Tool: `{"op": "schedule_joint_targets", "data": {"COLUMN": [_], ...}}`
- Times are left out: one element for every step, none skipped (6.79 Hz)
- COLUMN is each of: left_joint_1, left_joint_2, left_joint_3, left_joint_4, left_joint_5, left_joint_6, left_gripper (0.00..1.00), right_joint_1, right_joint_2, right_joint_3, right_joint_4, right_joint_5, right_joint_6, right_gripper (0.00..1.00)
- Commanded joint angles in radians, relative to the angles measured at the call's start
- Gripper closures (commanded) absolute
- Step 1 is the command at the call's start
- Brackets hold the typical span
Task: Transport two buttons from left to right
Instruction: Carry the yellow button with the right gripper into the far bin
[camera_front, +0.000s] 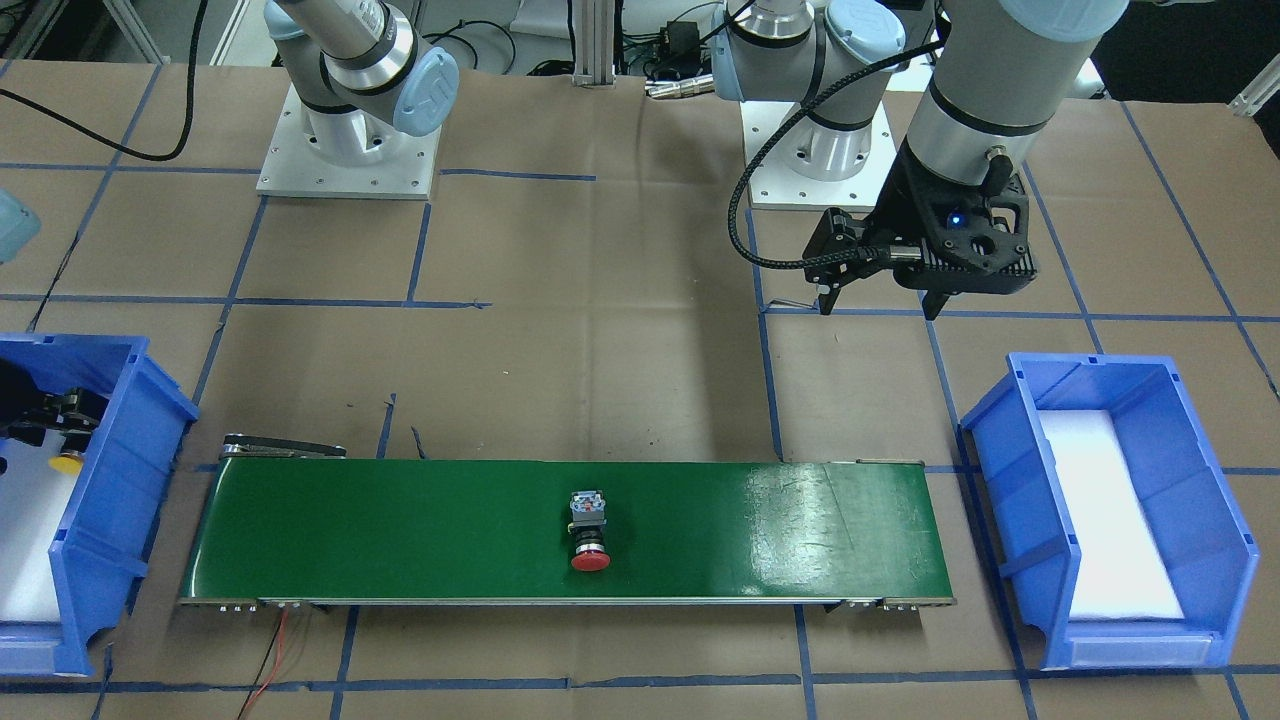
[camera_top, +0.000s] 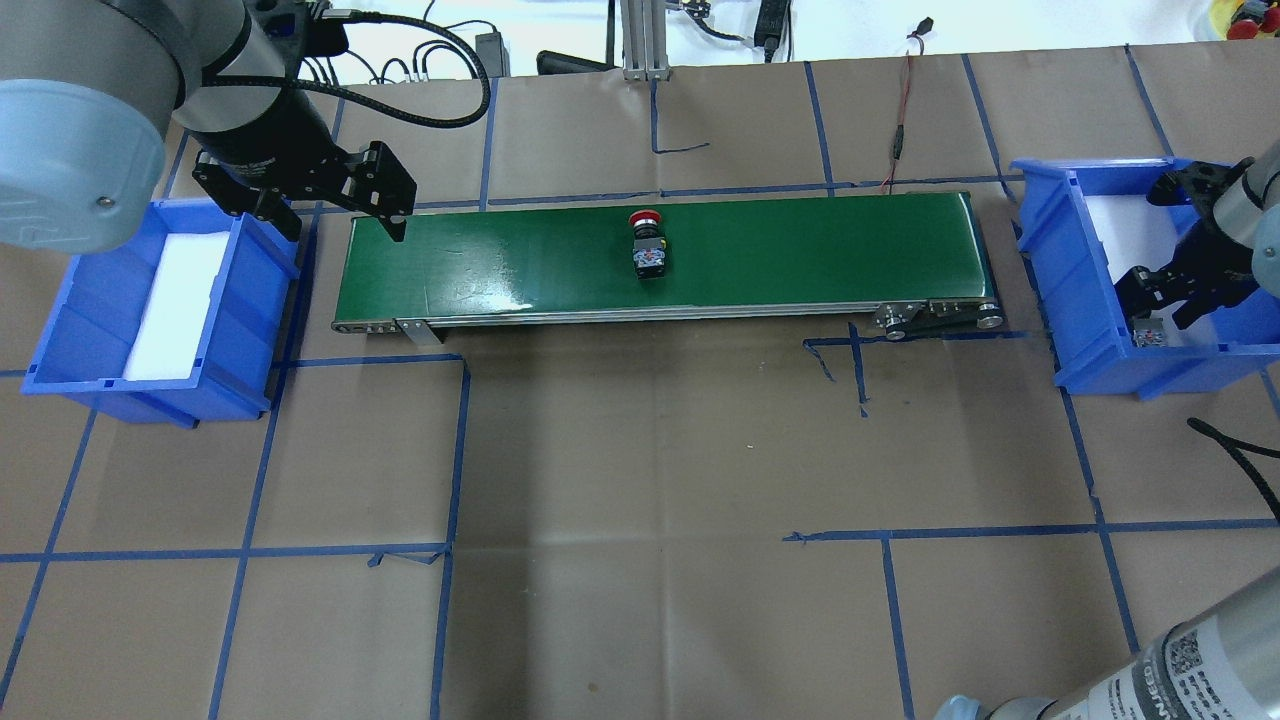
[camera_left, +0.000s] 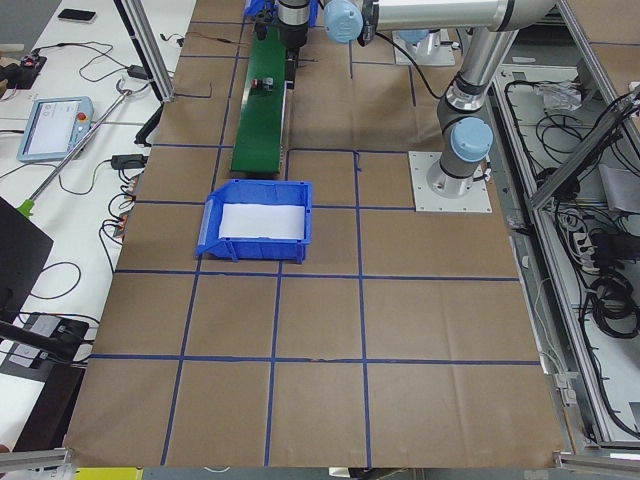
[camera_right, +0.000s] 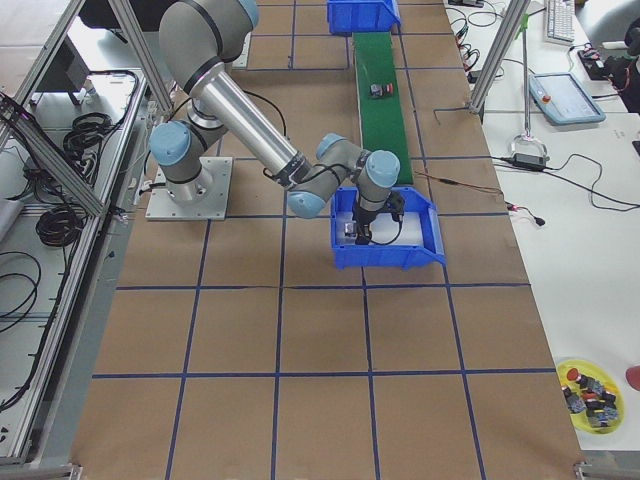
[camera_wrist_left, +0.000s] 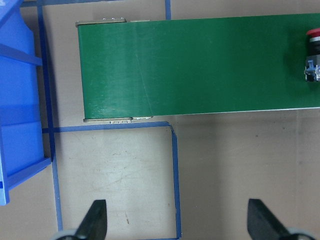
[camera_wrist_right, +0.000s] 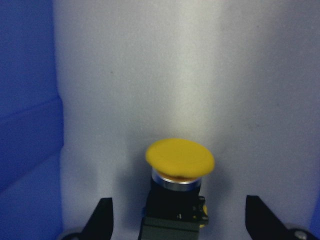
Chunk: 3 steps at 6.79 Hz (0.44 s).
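The yellow button (camera_wrist_right: 180, 160) had its rear block cut off at the right wrist view's bottom edge. It lay on white foam (camera_wrist_right: 200, 75) in the blue bin (camera_front: 120, 470) at the front view's left edge, cap toward that view's bottom, between the spread right fingers (camera_wrist_right: 102, 217), untouched. The left fingers (camera_wrist_left: 97, 220), released and empty, pointed down over the desk (camera_wrist_left: 225, 165). The red button (camera_front: 588, 535) lay mid-belt, its axis across the green belt (camera_front: 400, 530), cap toward the front view's bottom.

red button (camera_wrist_left: 313, 52) edge-cropped, yellow button (camera_wrist_right: 180, 159) base cropped
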<state>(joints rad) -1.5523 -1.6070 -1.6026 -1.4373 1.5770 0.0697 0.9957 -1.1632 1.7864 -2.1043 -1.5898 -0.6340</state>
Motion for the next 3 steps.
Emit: {"op": "schedule_joint_targets", "data": {"left_joint_1": [0.000, 0.000, 0.000], "left_joint_2": [-0.004, -0.005, -0.005], "left_joint_3": [0.004, 0.004, 0.006], "left_joint_4": [0.000, 0.000, 0.000], "left_joint_5": [0.000, 0.000, 0.000], "left_joint_6": [-0.001, -0.001, -0.001], "left_gripper": [0.00, 0.00, 0.00], "right_joint_1": [0.006, 0.009, 0.014], "right_joint_2": [-0.027, -0.071, -0.099], "right_joint_3": [-0.022, -0.069, -0.125], "right_joint_4": [0.009, 0.089, 0.203], "right_joint_5": [0.001, 0.002, 0.001], "right_joint_6": [0.002, 0.051, 0.089], "right_gripper": [0.00, 0.00, 0.00]}}
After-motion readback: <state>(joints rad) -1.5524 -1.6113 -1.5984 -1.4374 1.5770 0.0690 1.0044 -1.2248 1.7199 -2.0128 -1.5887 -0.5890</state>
